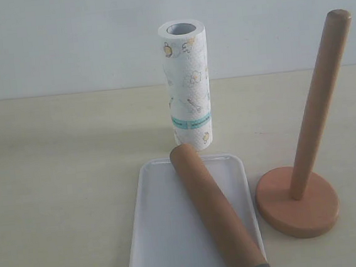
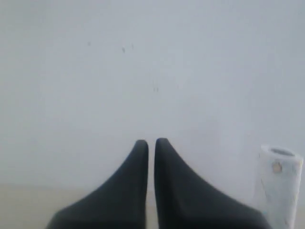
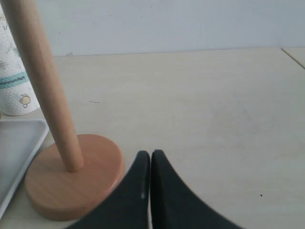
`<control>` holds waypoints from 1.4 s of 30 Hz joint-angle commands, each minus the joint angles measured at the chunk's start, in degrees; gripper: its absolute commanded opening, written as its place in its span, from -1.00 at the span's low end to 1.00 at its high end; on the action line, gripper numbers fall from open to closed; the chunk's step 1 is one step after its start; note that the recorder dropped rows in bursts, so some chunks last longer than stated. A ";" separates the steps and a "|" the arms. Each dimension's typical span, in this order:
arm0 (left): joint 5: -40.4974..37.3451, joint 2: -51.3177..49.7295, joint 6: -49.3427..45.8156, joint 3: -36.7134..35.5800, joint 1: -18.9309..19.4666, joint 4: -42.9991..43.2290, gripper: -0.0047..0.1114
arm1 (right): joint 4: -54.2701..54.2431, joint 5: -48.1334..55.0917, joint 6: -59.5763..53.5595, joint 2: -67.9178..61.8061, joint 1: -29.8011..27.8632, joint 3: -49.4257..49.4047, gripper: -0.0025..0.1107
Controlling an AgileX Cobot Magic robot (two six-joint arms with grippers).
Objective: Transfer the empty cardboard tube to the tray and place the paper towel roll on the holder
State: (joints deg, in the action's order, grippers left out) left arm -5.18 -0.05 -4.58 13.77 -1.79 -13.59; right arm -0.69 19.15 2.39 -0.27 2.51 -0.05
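Pointing at a plain white wall (image 2: 143, 57), the left gripper (image 2: 151, 142) had its two black fingers drawn almost together, with only a thin slit between them and nothing held. The right gripper (image 3: 150, 153) had its black fingers pressed together, also empty, near the round base of the light brown wooden holder (image 3: 62, 191), a disc with a tall slim upright post. Neither gripper appeared in the exterior view.

Beside the holder lay the flat white rectangular tray (image 1: 169, 235) with a shallow raised rim. The long brown hollow cardboard tube (image 1: 218, 211) rested diagonally in it, its near end reaching the tray's right rim. That half of the task looked done.

The tall white embossed paper towel roll (image 1: 188, 85), printed with small yellow figures and a teal band, stood upright on the pale beige tabletop (image 1: 56, 183) just behind the tray, well apart from the holder. The post was bare, so placing the roll remained.

Nothing blocked the post. The tube's far end lay close to the roll's foot, and the roll would probably need lifting above the post's rounded tip before its hollow core could slide down.
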 commanded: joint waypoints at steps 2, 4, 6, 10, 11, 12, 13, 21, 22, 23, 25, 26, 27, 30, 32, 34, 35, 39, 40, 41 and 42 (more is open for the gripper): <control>20.17 0.05 0.10 0.57 0.20 -0.75 -0.85 | -0.21 -0.10 -0.02 0.27 -0.24 0.05 -0.96; 25.65 0.05 1.71 0.57 0.20 -0.75 -0.85 | -0.21 -0.10 -0.02 0.27 -0.24 0.05 -0.96; 33.78 0.05 6.54 0.57 0.20 -0.75 -0.85 | -0.21 -0.10 -0.02 0.27 -0.24 0.05 -0.96; 43.25 -2.58 17.02 0.57 0.20 1.04 -0.85 | -0.21 -0.10 -0.02 0.27 -0.24 0.05 -0.96; 44.42 -4.68 17.13 0.66 0.20 3.03 -0.85 | -0.21 -0.10 -0.02 0.27 -0.24 0.05 -0.96; 44.66 -7.24 17.28 1.21 0.20 5.38 -0.85 | -0.21 -0.10 -0.02 0.27 -0.24 0.05 -0.96; 44.79 -9.67 18.24 1.86 0.20 7.31 -0.85 | -0.21 -0.10 -0.02 0.27 -0.24 0.05 -0.96; 44.70 -42.37 35.04 10.66 0.20 33.49 -0.85 | -0.21 -0.10 -0.02 0.27 -0.24 0.05 -0.96; 45.25 -45.57 36.69 11.83 0.20 37.08 -0.85 | -0.21 -0.10 -0.02 0.27 -0.24 0.05 -0.96; 46.42 -50.43 38.29 12.86 0.20 40.16 -0.85 | -0.21 -0.10 -0.02 0.27 -0.24 0.05 -0.96; 48.69 -56.41 38.98 14.34 0.20 44.91 -0.85 | -0.21 -0.10 -0.02 0.27 -0.24 0.05 -0.96; 50.47 -60.51 39.73 14.93 0.20 47.56 -0.85 | -0.21 -0.10 -0.02 0.27 -0.24 0.05 -0.96; 51.98 -63.15 40.24 15.12 0.20 48.82 -0.85 | -0.21 -0.10 -0.02 0.27 -0.24 0.05 -0.96; 59.07 -72.53 41.05 15.14 0.20 50.93 -0.85 | -0.21 -0.10 -0.02 0.27 -0.24 0.05 -0.96; 62.83 -78.33 40.77 15.41 0.20 51.62 -0.85 | -0.21 -0.10 -0.02 0.27 -0.24 0.05 -0.96; 65.06 -83.02 40.77 16.35 0.20 53.20 -0.85 | -0.21 -0.10 -0.02 0.27 -0.24 0.05 -0.96; 66.11 -85.40 40.63 16.95 -0.05 53.87 -0.85 | -0.21 -0.10 -0.02 0.27 -0.24 0.05 -0.96; 69.75 -92.31 40.51 19.72 -0.29 58.09 -0.70 | -0.21 -0.10 -0.02 0.27 -0.24 0.05 -0.96; 70.08 -93.70 40.51 20.63 -0.29 59.83 -0.56 | -0.21 -0.10 -0.02 0.27 -0.24 0.05 -0.96; 70.23 -94.89 40.51 21.58 -0.29 61.44 -0.39 | -0.21 -0.10 -0.02 0.27 -0.24 0.05 -0.96; 70.23 -95.94 40.51 22.53 -0.29 62.90 -0.18 | -0.21 -0.10 -0.02 0.27 -0.24 0.05 -0.96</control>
State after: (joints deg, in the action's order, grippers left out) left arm 63.03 -93.74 35.56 34.07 -1.79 45.71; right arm -0.82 19.15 2.50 -0.27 2.43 -0.05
